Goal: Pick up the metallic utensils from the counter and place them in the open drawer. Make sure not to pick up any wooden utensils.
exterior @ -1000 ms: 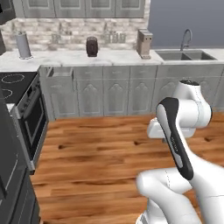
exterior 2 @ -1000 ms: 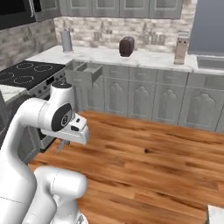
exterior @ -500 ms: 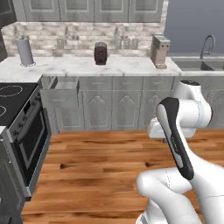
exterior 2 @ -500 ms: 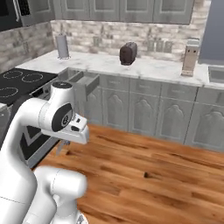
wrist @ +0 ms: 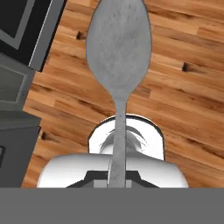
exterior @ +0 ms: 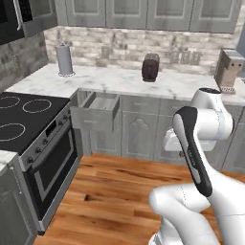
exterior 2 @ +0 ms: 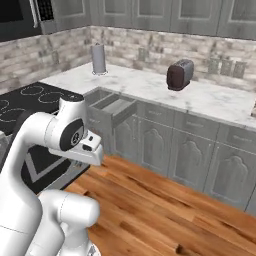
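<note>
Holding the silver spoon (wrist: 118, 65) by its handle, my gripper (wrist: 117, 177) is clenched on it, bowl pointing away over the wooden floor (wrist: 183, 87). Ahead, the drawer (exterior: 97, 111) stands open under the marble bench (exterior: 119, 80), beside the stove (exterior: 28, 115). A toaster (exterior 2: 179, 74) sits on the bench.

– What is the spoon (wrist: 118, 52) made of?
– Dull, brushed grey metal, above a glossy wood-plank floor (wrist: 183, 48).
– And at twelve o'clock?
– Smooth veined marble counter (exterior: 119, 80), matt grey drawer (exterior: 98, 111), rough stone backsplash (exterior: 124, 45).
</note>
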Robot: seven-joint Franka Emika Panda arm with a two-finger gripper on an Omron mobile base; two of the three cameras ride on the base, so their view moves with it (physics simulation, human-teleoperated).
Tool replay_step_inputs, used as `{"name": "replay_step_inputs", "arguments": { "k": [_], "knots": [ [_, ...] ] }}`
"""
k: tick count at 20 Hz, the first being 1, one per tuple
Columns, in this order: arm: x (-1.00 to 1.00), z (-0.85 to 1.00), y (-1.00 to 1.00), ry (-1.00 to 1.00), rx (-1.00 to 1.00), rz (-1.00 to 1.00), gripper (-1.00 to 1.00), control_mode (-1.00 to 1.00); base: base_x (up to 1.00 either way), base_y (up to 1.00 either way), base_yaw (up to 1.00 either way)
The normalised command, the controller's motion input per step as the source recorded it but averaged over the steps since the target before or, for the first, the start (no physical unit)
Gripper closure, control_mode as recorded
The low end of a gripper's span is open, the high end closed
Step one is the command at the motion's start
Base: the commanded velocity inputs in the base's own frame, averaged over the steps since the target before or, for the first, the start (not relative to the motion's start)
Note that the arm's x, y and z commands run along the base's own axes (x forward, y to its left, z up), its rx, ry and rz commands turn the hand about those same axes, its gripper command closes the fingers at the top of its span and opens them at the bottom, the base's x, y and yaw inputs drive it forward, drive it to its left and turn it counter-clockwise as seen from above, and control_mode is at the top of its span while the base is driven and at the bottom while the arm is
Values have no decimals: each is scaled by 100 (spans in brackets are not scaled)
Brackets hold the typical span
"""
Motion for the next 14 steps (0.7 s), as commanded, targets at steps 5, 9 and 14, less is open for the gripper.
{"name": "replay_step_inputs", "arguments": {
  "k": [5,9,14],
  "knots": [
    [0,0,0,0,0,0,100,100,73,-63,42],
    [0,0,0,0,0,0,100,100,45,-47,26],
    [0,0,0,0,0,0,100,100,47,-2,4]
  ]
}}
